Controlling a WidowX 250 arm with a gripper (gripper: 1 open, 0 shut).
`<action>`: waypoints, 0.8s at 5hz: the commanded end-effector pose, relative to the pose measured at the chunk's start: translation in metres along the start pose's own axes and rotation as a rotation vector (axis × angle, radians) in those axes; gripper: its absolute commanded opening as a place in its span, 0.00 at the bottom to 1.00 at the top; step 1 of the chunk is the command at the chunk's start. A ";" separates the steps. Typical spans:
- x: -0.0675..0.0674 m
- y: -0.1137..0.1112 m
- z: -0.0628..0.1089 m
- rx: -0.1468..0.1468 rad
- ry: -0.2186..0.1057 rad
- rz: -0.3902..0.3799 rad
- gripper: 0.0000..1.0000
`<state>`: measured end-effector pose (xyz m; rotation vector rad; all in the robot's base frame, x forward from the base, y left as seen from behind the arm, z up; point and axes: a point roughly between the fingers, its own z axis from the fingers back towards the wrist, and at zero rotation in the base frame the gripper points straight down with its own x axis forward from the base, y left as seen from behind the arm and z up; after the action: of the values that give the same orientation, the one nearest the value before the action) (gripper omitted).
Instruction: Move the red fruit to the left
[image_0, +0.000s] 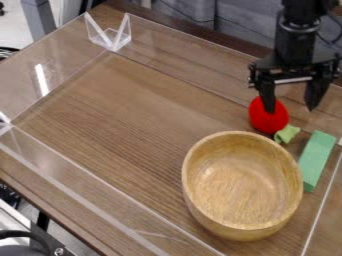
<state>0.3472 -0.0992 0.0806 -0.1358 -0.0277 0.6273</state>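
Note:
The red fruit (269, 119) is a small strawberry-like toy with a light green cap (286, 132). It lies on the wooden table at the right, just behind the wooden bowl. My black gripper (295, 105) points straight down over it and is open. One finger (273, 98) stands in front of the fruit's top, and the other is off to the fruit's right. Nothing is held between them.
A large wooden bowl (201, 160) sits at the front right. A flat green block (318, 158) lies to the bowl's right, beside the fruit. Clear acrylic walls (54, 75) surround the table. A clear acrylic piece (110, 35) stands at the back left.

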 end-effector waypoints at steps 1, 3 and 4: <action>-0.003 -0.004 0.001 -0.016 -0.041 0.024 1.00; 0.011 -0.012 0.015 -0.032 -0.091 0.152 1.00; 0.009 -0.007 0.015 -0.021 -0.113 0.137 1.00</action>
<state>0.3531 -0.0952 0.0740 -0.0853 -0.0797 0.7799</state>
